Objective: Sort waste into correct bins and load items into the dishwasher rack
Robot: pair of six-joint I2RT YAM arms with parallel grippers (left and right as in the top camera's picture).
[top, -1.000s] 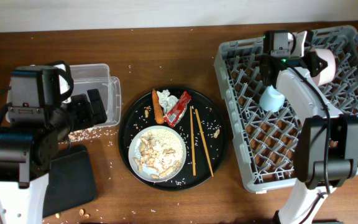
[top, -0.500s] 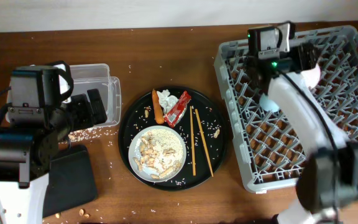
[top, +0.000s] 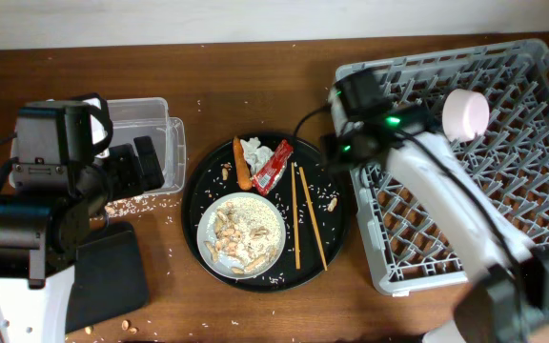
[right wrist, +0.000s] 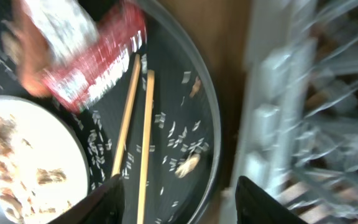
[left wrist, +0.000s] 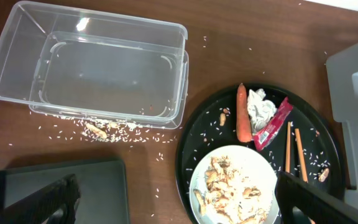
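The red wrapper (top: 274, 164), white tissue (top: 254, 151) and orange carrot (top: 241, 164) lie on the round black tray (top: 198, 191). With them are the chopsticks (top: 303, 214) and the plate (top: 241, 233), which holds rice and peanuts. The pink bowl (top: 467, 112) lies in the grey rack (top: 503, 210). The blue cup is hidden under my right arm. My right gripper (top: 336, 151) is open and empty over the tray's right rim, and in the right wrist view (right wrist: 179, 205) it hangs just right of the chopsticks (right wrist: 135, 137). My left gripper (left wrist: 179, 208) is open and empty.
The clear box (top: 155, 133) stands left of the round tray and the flat black tray (top: 112, 276) lies in front of it. Rice grains and peanuts (left wrist: 95, 129) are scattered on the table beside the box. The rack's left wall (right wrist: 266, 93) is close to my right gripper.
My right arm has swung left from the pink bowl at the back of the rack to the round tray's right rim. The bowl stays in the rack. The left arm has not moved.
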